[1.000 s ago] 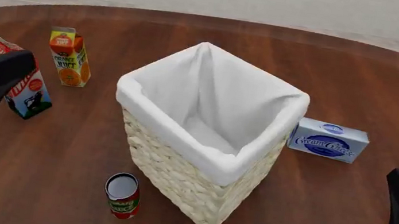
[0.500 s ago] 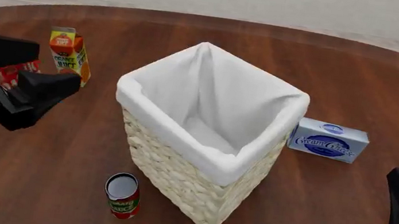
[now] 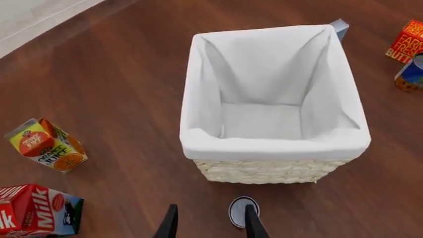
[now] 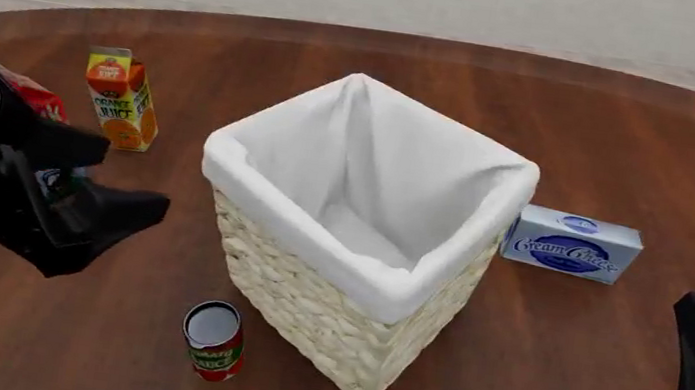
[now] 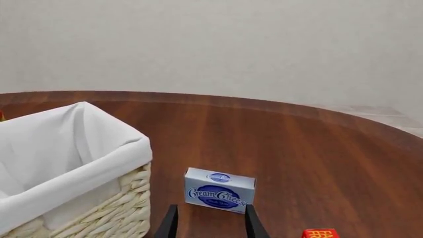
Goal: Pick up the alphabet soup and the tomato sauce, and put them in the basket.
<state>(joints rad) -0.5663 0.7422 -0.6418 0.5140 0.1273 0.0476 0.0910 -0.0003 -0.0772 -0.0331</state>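
My left tool (image 3: 210,225) hangs above the surface (image 4: 336,73), its two dark fingers (image 3: 168,225) spread apart with nothing between them. Looking along them, the tomato sauce (image 3: 242,212) stands upright just in front of the basket (image 3: 271,171), its silver top showing right by one fingertip, not between the pair. From the front, that red-and-green can (image 4: 214,341) sits on the wood close to the basket's near corner, and my left arm is off to the side of it, above the surface, partly covering the milk carton (image 3: 36,215). The basket stands mid-surface, its white liner folded over the rim, with only cloth visible inside. The alphabet soup (image 3: 411,74) is on the far side of the basket from my left tool, beside a red butter box (image 3: 404,42). My right tool (image 5: 210,225) is also released, fingers parted on air, pointing toward the cream cheese box (image 5: 219,190). The orange juice carton (image 4: 121,100) stands upright at the left.
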